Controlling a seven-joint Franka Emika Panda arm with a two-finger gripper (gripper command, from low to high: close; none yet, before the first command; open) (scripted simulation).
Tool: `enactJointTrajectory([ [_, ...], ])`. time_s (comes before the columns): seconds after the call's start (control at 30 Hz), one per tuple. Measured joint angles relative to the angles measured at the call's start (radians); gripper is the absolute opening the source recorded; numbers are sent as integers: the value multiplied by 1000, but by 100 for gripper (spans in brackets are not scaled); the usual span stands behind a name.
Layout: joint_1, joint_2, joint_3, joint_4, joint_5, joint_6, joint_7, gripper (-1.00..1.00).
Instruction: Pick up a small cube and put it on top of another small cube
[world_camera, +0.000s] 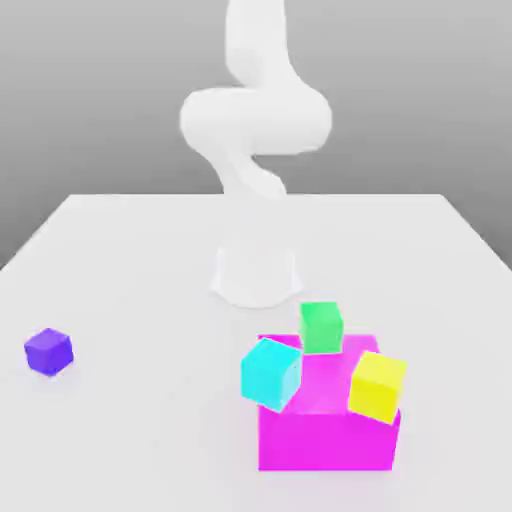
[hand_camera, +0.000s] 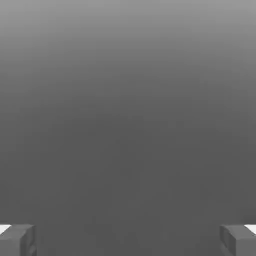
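Purple cube (world_camera: 49, 352) far left in ext. view, alone on table (world_camera: 150, 430); cyan cube (world_camera: 271, 374) to its right, atop near-left part of magenta block (world_camera: 325, 440); gripper (hand_camera: 128, 242) wide, empty; pick prob. pending, next: reach purple.

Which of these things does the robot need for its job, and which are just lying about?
Part of the job:
- purple cube, the one to be picked up
- cyan cube, the one it goes on
- gripper, open

Just lying about:
- green cube
- yellow cube
- magenta block, though the cyan cube appears to rest on it
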Motion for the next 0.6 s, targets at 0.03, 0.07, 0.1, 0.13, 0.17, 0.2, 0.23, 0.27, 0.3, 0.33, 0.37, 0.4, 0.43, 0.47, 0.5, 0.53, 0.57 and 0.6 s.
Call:
enactJointTrajectory([
  [0.03, -37, 43, -7, -19, 0, 24, 51, 0],
  [0.07, -73, 82, -13, -38, 0, 47, 99, 0],
  [0.1, -105, 120, -21, -55, -1, 69, 146, 0],
  [0.13, -137, 157, -28, -72, -2, 90, 191, 0],
  [0.17, -169, 194, -36, -90, -2, 112, 236, 0],
  [0.2, -200, 230, -44, -107, -3, 133, 281, 0],
  [0.23, -230, 266, -53, -124, -4, 154, 326, 0],
  [0.27, -260, 302, -62, -141, -4, 175, 370, 0],
  [0.3, -289, 339, -72, -158, -5, 196, 415, 0],
  [0.33, -317, 375, -84, -175, -6, 217, 459, 0],
  [0.37, -344, 411, -95, -192, -6, 238, 504, 0],
  [0.4, -371, 447, -108, -209, -6, 259, 548, 0],
  [0.43, -397, 483, -121, -226, -5, 280, 591, 0],
  [0.47, -422, 519, -135, -243, -4, 301, 634, 0],
  [0.5, -445, 555, -151, -260, -2, 322, 677, 0],
  [0.53, -467, 592, -167, -277, 2, 343, 718, 0],
  [0.57, -491, 628, -186, -294, 8, 364, 758, 0],
  [0.6, -532, 665, -203, -311, 17, 385, 795, 0],
])
